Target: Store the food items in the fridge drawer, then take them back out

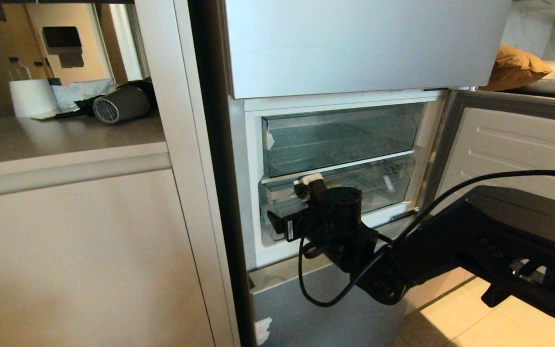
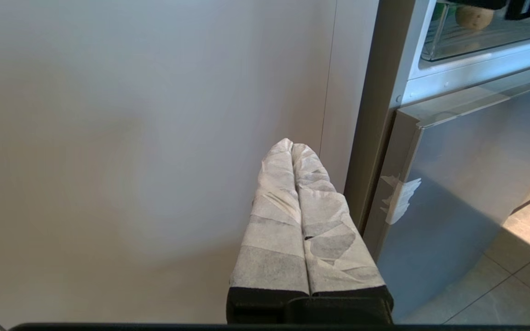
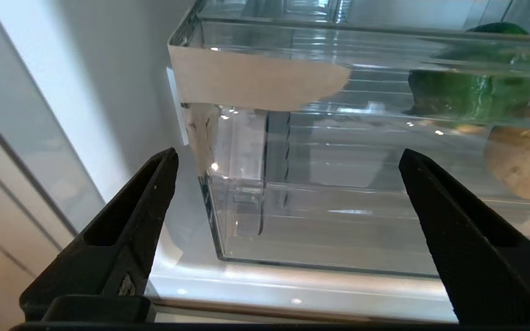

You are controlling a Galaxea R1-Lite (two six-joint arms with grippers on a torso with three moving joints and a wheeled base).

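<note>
The fridge drawer (image 1: 383,185) is the lower of two clear bins in the open fridge. Through its clear front wall (image 3: 338,220) I see the glossy green bell pepper (image 3: 472,92) and the tan bun-like lump (image 3: 522,165) lying inside. My right gripper (image 3: 288,161) stands open just in front of the drawer's front corner, with nothing between its fingers. In the head view the right gripper (image 1: 294,202) covers the drawer's left part and hides the food. My left gripper (image 2: 291,145) is shut and empty, parked low by the beige cabinet panel. The lump (image 2: 474,16) shows in the drawer (image 2: 476,43).
An empty upper clear bin (image 1: 340,140) sits above the drawer. The fridge door (image 1: 513,144) hangs open at the right. A silver-blue lower door (image 2: 467,184) is shut below. A grey hair dryer (image 1: 121,103) and a paper roll (image 1: 32,96) sit on the counter at left.
</note>
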